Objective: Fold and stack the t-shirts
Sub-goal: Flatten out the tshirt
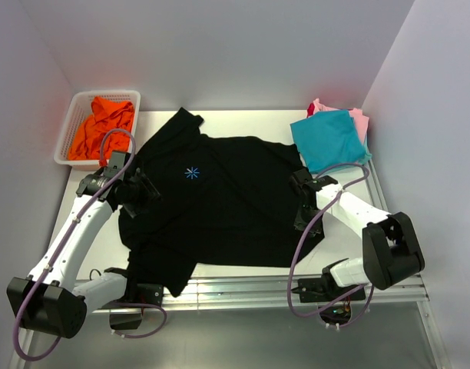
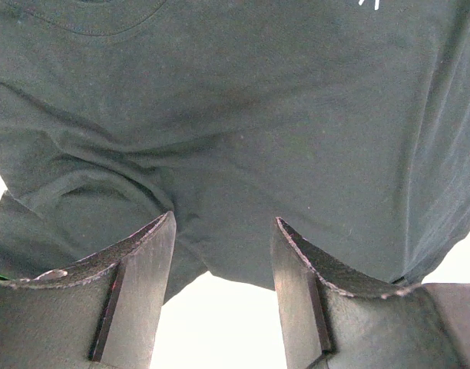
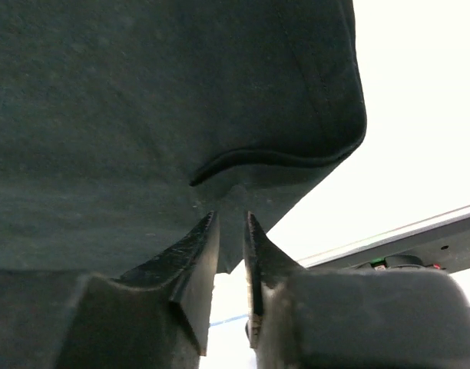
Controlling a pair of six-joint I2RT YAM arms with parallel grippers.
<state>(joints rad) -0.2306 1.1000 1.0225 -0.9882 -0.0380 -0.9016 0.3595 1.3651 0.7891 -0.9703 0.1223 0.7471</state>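
The teal tee [image 1: 327, 138] is stacked, orange tee [image 1: 104, 123] waits, black tee [image 1: 220, 207] lies unfolded, right pincer [image 3: 231, 219] open at its edge, left pincer [image 2: 224, 223] released.

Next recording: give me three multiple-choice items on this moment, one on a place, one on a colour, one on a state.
1. Where is the orange t-shirt?
A. In the white basket at the far left
B. On the far-right stack
C. Under the right arm

2. Which colour tops the pile at the far right?
A. Red
B. Teal
C. Orange

3. How does the left tool stand?
A. Shut on cloth
B. Open, over the black t-shirt
C. Out of view

Answers:
1. A: the top view shows orange cloth bunched inside the basket.
2. B: the teal t-shirt lies uppermost, with pink and red edges peeking out behind it.
3. B: the left wrist view shows a wide gap between its fingers, with black cloth beyond them.
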